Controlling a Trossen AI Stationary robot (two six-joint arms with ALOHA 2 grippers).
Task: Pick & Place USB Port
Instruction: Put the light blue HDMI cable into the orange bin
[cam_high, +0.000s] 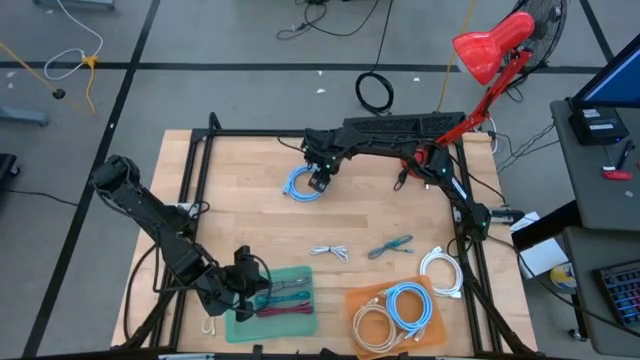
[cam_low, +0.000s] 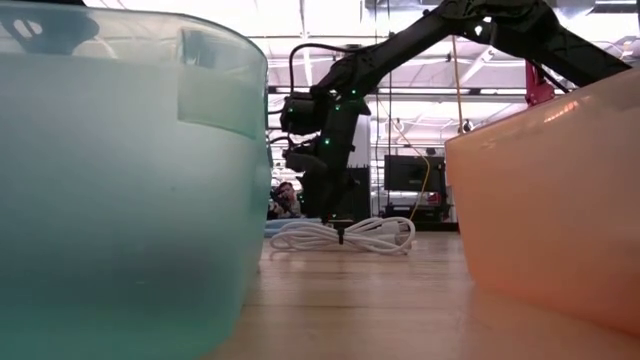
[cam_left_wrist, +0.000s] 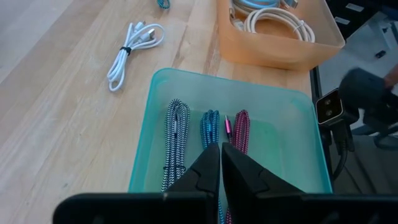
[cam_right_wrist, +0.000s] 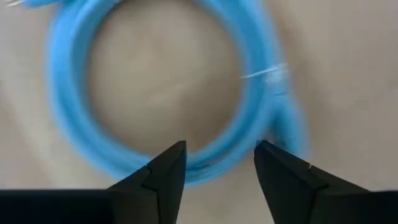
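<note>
A light blue coiled cable (cam_high: 301, 184) lies flat on the wooden table toward its far side. My right gripper (cam_high: 319, 180) hangs over the coil's right side, pointing down. In the right wrist view it is open (cam_right_wrist: 219, 149), with one finger on each side of the coil's strand (cam_right_wrist: 214, 169); I see no touch. My left gripper (cam_high: 248, 283) is shut (cam_left_wrist: 221, 150) and hovers over the teal tray (cam_left_wrist: 292, 143) at the near left. Three braided cables lie in that tray: black-white (cam_left_wrist: 176, 134), blue (cam_left_wrist: 209, 124) and pink (cam_left_wrist: 240, 127).
An orange tray (cam_high: 362, 296) at the near right holds blue and pale coils. Loose on the table are a white cable (cam_high: 330, 251), a teal-grey cable (cam_high: 390, 245) and a white coil (cam_high: 440, 270). A red lamp (cam_high: 487, 48) stands at the far right corner.
</note>
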